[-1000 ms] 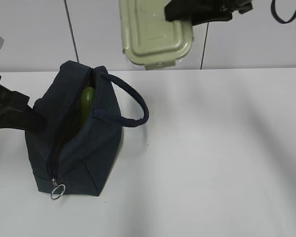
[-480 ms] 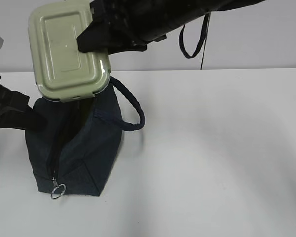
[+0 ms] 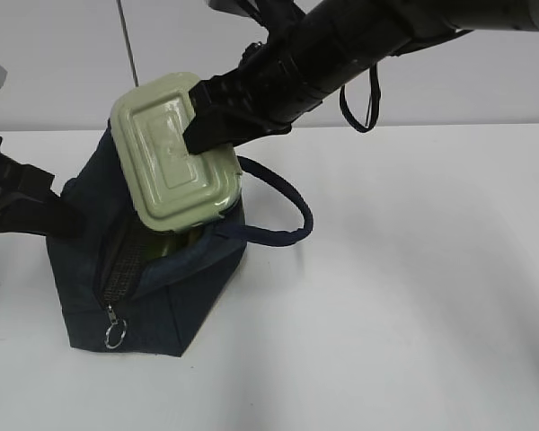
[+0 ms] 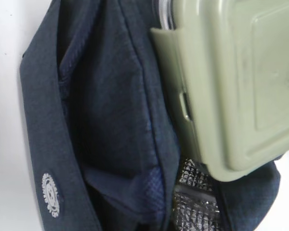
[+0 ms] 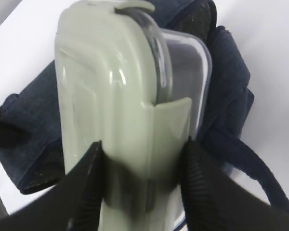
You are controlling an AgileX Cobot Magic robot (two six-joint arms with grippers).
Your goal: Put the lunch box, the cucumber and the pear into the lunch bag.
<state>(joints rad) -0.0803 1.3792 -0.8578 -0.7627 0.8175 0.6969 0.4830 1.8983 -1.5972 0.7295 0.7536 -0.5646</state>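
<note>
Right end effector [image 5: 142, 166] clamps the lunch box [image 3: 175, 153] edgewise between its fingers, tilted, its lower end inside the open lunch bag [image 3: 175, 292] on the bench [image 3: 413, 296]; left end effector is shut, beside the bag.

On the left part of the worktop [image 3: 413, 296] stands the lunch bag [image 3: 153, 296], its handle [image 3: 283, 211] looping out to the right, and the lunch box [image 3: 171, 153], tilted, sits partly inside its open top, held from the right by the right pincer [image 5: 142, 166], the left pincer [image 3: 27, 202] against the bag's left side.
</note>
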